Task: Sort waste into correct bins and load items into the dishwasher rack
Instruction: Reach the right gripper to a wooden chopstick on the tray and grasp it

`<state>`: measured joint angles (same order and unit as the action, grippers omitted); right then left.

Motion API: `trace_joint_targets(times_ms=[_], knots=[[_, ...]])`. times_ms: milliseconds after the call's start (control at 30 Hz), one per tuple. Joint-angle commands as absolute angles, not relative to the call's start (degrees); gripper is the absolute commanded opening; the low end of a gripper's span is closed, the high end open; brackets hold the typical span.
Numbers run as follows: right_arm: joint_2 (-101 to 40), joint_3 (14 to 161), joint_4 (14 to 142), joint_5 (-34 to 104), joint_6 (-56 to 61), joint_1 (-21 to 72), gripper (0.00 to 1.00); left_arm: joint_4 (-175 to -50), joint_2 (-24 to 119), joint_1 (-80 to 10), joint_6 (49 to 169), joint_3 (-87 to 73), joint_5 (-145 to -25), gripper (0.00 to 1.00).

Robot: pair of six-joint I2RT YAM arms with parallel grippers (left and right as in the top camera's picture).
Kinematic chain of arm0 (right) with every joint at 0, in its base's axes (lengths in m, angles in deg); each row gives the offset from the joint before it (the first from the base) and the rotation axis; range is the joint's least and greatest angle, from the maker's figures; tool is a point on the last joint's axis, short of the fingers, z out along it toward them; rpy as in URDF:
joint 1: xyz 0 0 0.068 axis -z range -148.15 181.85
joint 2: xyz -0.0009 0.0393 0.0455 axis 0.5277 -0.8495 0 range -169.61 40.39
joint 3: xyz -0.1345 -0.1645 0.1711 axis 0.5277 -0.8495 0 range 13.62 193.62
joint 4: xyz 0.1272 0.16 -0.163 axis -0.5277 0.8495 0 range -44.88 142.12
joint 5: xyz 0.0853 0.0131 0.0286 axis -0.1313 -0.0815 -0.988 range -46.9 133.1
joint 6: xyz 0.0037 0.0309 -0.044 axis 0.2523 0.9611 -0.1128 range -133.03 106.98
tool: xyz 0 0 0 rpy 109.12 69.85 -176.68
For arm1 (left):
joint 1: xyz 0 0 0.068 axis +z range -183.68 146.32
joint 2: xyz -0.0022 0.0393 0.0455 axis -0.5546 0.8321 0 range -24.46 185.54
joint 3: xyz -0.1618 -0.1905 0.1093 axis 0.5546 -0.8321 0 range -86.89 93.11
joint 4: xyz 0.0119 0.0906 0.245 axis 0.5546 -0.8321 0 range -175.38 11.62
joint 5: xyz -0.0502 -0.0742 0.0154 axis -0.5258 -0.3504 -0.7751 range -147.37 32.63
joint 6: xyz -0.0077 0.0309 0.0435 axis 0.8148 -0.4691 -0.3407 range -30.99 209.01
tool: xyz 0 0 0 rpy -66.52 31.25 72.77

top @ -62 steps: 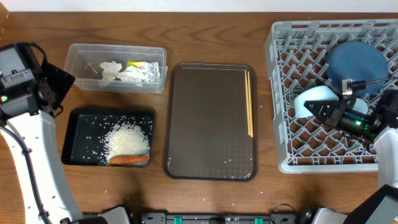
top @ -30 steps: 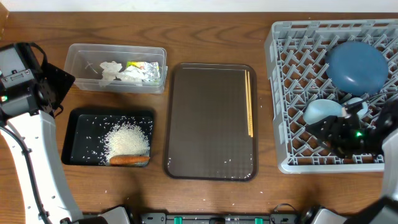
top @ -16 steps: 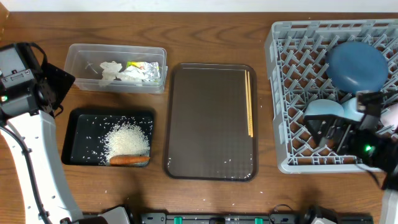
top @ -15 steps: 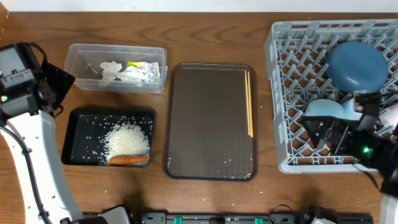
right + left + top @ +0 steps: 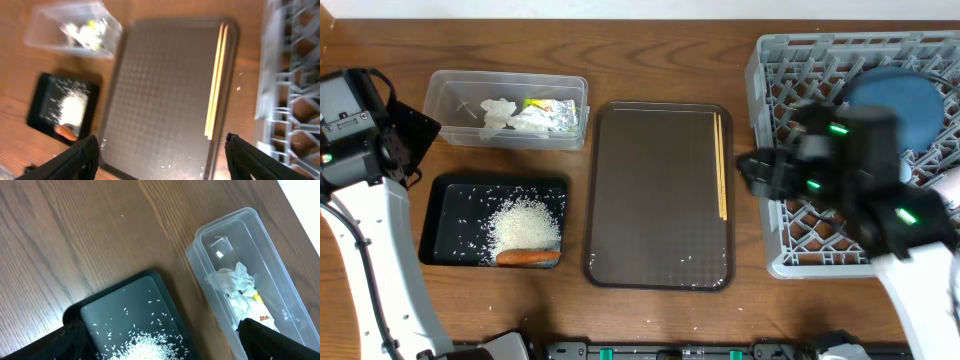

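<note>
Rice [image 5: 525, 222], carrot [image 5: 527, 257] in black tray [image 5: 432, 215]; tissue [image 5: 505, 115], wrapper [image 5: 555, 110] in clear tub [image 5: 450, 92]; left gripper [image 5: 159, 325], right gripper [image 5: 160, 137] spread.

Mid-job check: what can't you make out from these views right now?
- Overhead: the motion-blurred right arm covers the middle of the dishwasher rack; what stands under it is hidden.
- Overhead: the blue plate is partly behind that arm; how it leans is unclear.
- Right wrist: motion blur; the chopsticks are distinct, but the rice is only a pale patch.
- Left wrist: the clear tub runs off the lower right, cutting off part of its contents.
</note>
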<state>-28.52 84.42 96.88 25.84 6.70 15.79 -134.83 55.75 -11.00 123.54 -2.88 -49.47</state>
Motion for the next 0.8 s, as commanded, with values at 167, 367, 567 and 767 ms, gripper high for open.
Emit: trace_joint_targets(times_ms=[167, 367, 567, 767], knots=[[-48.49, 86.70, 90.81, 34.30, 13.32, 7.99, 0.74, -134.93, 56.03, -10.76, 123.60, -2.34, -48.75, 1.00], [-58.57, 89.21, 90.00, 39.26, 15.27, 6.66, 0.63, -134.93, 56.03, -10.76, 123.60, -2.31, -48.75, 1.00], [-64.45, 89.54, 88.49, 43.00, 15.25, 5.78, 0.61, -134.93, 56.03, -10.76, 123.60, -2.34, -48.75, 1.00], [-68.14, 89.54, 87.09, 49.25, 17.19, 3.66, 0.61, -134.93, 56.03, -10.76, 123.60, -2.31, -48.75, 1.00]])
